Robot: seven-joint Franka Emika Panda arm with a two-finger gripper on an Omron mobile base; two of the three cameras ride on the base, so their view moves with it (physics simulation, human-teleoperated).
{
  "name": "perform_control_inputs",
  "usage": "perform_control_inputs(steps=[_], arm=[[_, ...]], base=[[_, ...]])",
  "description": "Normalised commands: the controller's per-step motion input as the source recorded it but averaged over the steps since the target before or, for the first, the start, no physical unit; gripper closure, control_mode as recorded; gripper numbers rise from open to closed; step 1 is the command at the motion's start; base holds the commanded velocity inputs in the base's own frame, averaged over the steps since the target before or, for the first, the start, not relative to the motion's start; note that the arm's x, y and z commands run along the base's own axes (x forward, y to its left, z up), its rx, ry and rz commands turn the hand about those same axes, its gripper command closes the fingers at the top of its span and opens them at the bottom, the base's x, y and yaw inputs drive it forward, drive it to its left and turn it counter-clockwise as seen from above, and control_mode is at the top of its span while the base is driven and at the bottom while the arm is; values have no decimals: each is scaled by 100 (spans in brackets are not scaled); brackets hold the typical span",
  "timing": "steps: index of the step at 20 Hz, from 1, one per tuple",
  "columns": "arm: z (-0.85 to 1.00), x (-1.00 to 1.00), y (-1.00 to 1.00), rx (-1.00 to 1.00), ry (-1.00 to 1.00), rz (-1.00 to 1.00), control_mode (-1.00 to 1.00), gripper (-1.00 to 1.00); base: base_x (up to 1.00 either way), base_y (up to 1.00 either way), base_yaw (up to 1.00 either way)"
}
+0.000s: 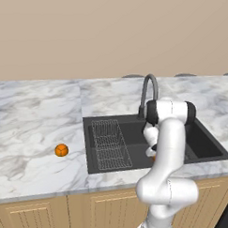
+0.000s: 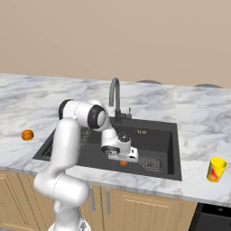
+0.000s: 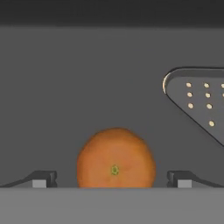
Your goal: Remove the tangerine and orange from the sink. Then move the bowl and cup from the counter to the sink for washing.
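so the fruit still in the sink point(image 2: 155, 135) sits dead centre between the two fingers point(image 3: 43, 178), just ahead of them on the basin floor, and it's round so there's no long axis to line up with; fingers are spread wide and holding nothing, one tip each side of it; the other fruit point(image 1: 61, 150) is already out on the desk point(image 1: 36, 112) left of the basin. The cup point(image 2: 216, 169) stands on the desk to the right, red mark on it but no readable writing anywhere

You have a plain beige wall point(image 1: 115, 31) behind, and light wooden cabinet fronts point(image 1: 31, 213) below, with a black appliance below the counter at the right.
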Motion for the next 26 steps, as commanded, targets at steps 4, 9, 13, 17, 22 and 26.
perform_control_inputs(steps=[4, 9, 13, 17, 22, 26], arm=[[-17, 22, -7, 0, 2, 0, -100, -100], [-17, 13, -5, 0, 1, 0, -100, -100], [-16, 10, -4, 0, 0, 0, -100, -100], [-15, 4, -2, 0, 0, 0, -100, 100], [-6, -1, -6, 0, 0, 0, -100, 100], [0, -13, -9, 0, 0, 0, -100, 100]], base=[[0, 0, 0], [0, 0, 0], [0, 0, 0], [0, 0, 0], [0, 0, 0], [0, 0, 0]])
